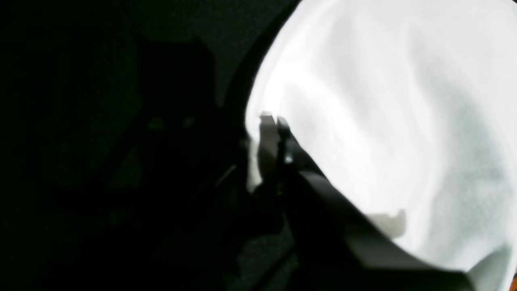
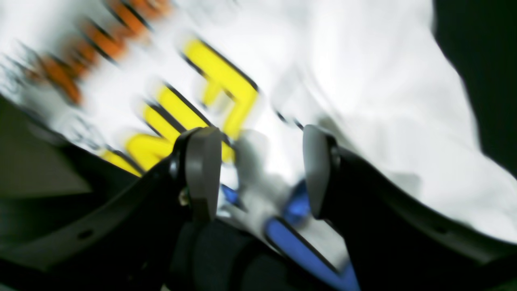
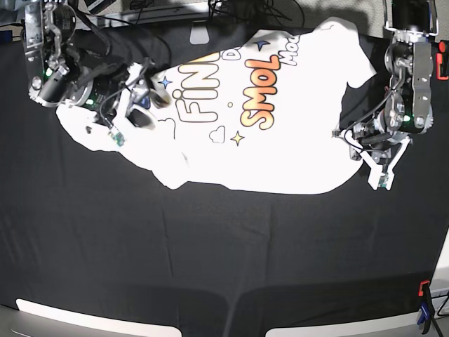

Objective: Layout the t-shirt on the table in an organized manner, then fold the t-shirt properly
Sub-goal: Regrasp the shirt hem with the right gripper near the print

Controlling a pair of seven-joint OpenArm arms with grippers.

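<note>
Right gripper (image 2: 258,169) is filling the near field of its wrist view, jaws standing wide apart, nothing pinched between them; printed front of the t-shirt (image 2: 363,101) is lying just ahead of and under the fingertips, yellow lettering beyond the one pad, view motion-blurred. Left gripper (image 1: 274,133) is sitting with jaws together right at a white cloth edge; whether any cloth is actually pinched, can't tell, the view is too dark.

In the base view the t-shirt (image 3: 252,126) is lying print-up across the far part of the table (image 3: 224,260), body mostly spread, near hem curved and uneven. Step looks like layout, not folding yet. Right gripper (image 3: 137,105) is hovering over the shirt's end on its side, left gripper (image 3: 375,158) at the opposite edge.

Next move likely calls for re-gripping corners and pulling outward to square the hem and sleeves.

Obstacles: cables and hardware behind the shirt, red clamp (image 3: 424,288) at the near table corner, well apart.
</note>
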